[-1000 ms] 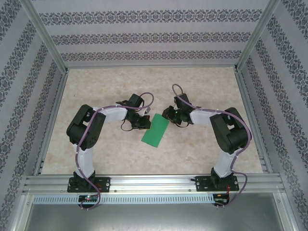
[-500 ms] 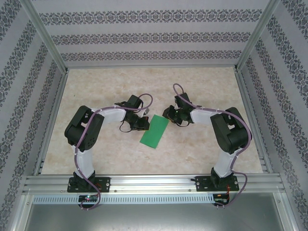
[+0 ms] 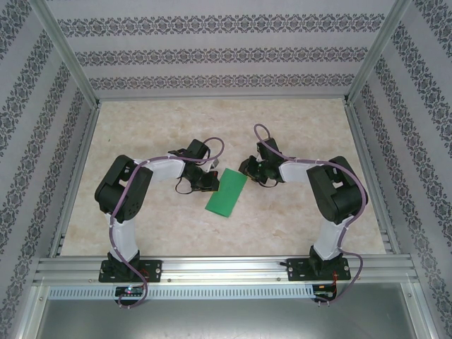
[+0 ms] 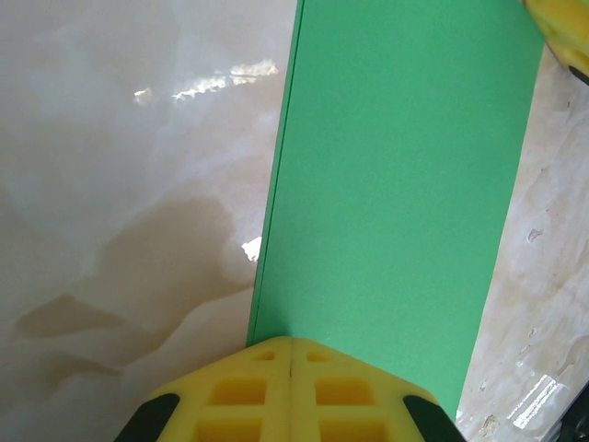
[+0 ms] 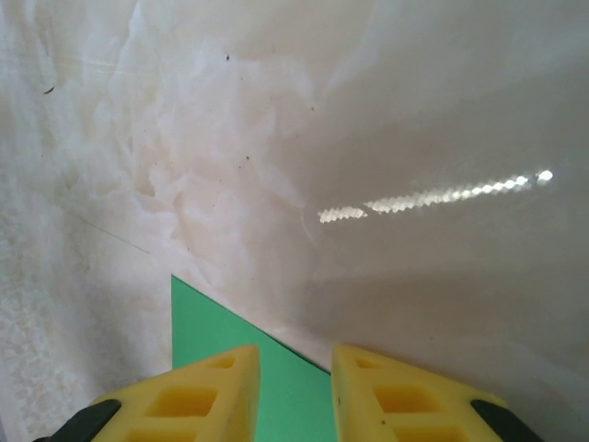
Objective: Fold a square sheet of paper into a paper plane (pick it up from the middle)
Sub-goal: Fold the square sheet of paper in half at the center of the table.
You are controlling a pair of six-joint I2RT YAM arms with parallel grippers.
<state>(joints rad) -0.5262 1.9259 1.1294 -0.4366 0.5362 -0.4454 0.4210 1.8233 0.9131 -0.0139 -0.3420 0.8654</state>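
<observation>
The square sheet of paper (image 3: 226,193) lies folded into a bright green rectangle on the marble tabletop between the two arms. My left gripper (image 3: 212,182) is shut, and its yellow fingertips sit on the sheet's left edge. In the left wrist view the green sheet (image 4: 396,184) stretches away from the shut tips of the left gripper (image 4: 291,339). My right gripper (image 3: 245,171) hovers at the sheet's upper right corner. Its jaws (image 5: 294,354) stand slightly open over a green corner of the sheet (image 5: 207,322), with nothing pinched between them. No paper plane shape is visible.
The beige marble table (image 3: 176,120) is fenced by aluminium rails (image 3: 212,265) at the near edge and patterned walls on three sides. A yellow finger of the right gripper (image 4: 557,23) pokes into the left wrist view's top right.
The green sheet has slid slightly left together with the left gripper. The right gripper has stayed at the sheet's upper corner.
</observation>
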